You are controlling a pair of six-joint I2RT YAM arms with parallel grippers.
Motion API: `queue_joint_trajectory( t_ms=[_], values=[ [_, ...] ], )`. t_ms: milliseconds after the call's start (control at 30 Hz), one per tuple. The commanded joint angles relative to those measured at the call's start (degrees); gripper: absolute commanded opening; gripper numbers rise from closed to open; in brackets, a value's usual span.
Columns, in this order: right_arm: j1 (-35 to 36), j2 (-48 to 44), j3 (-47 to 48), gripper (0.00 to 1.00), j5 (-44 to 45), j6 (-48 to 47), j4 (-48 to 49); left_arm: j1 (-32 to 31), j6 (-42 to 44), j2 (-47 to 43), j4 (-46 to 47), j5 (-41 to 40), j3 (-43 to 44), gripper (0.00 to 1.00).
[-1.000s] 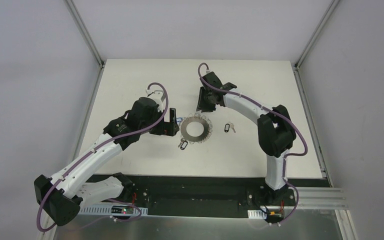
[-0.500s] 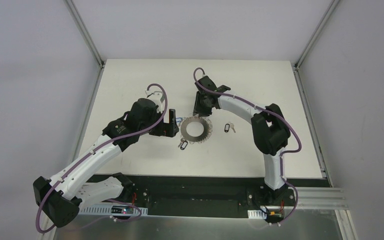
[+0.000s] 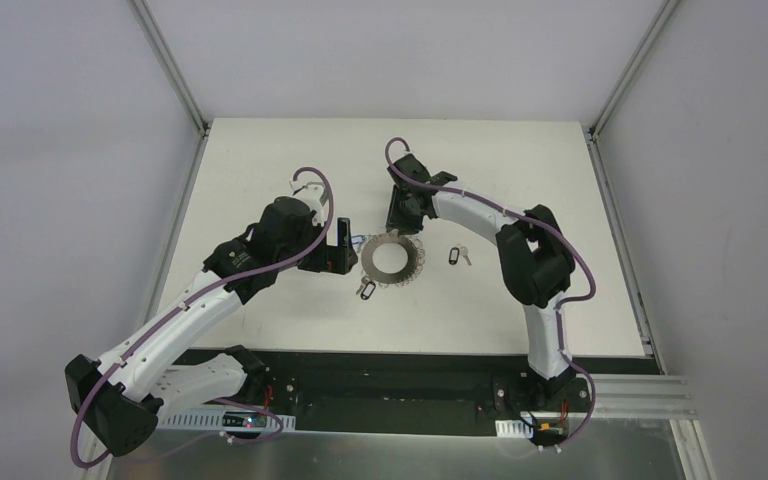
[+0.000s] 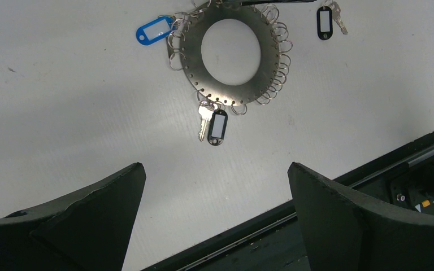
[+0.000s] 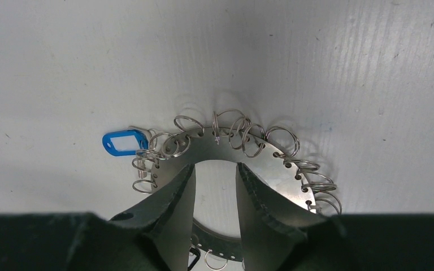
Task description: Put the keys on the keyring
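The keyring [image 3: 392, 258], a flat grey metal disc with a wide hole and wire loops round its rim, lies mid-table. A key with a blue tag [image 4: 153, 29] hangs on its loops, and so does a key with a black tag [image 4: 217, 125]. Another black-tagged key [image 3: 453, 256] lies loose to the ring's right. My left gripper [image 4: 215, 166] stands wide open just left of the ring, holding nothing. My right gripper [image 5: 215, 169] hovers over the ring [image 5: 203, 149] near its far edge. Its jaws are narrowly open, and bare table shows between them through the hole.
The white table [image 3: 260, 160] ends in a black strip [image 4: 373, 169] at the near side, where the arm bases sit. Grey walls and metal rails enclose the table on three sides.
The right arm has come down a little, bringing its gripper over the ring's far edge, and its jaws have opened slightly. The left arm and the keys have not moved.
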Motion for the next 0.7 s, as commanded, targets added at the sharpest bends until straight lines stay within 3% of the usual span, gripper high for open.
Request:
queue_joint_trajectory(
  t_ms=[0, 667],
  values=[
    [0.3, 1.5, 2.7, 0.35, 0.9, 1.5, -0.2, -0.3, -0.7, -0.7, 1.3, 1.6, -0.4, 1.0],
    [0.4, 1.0, 1.9, 0.35, 4.8, 2.0, -0.8, -0.3, -0.7, -0.6, 1.5, 1.5, -0.5, 1.0]
  ],
)
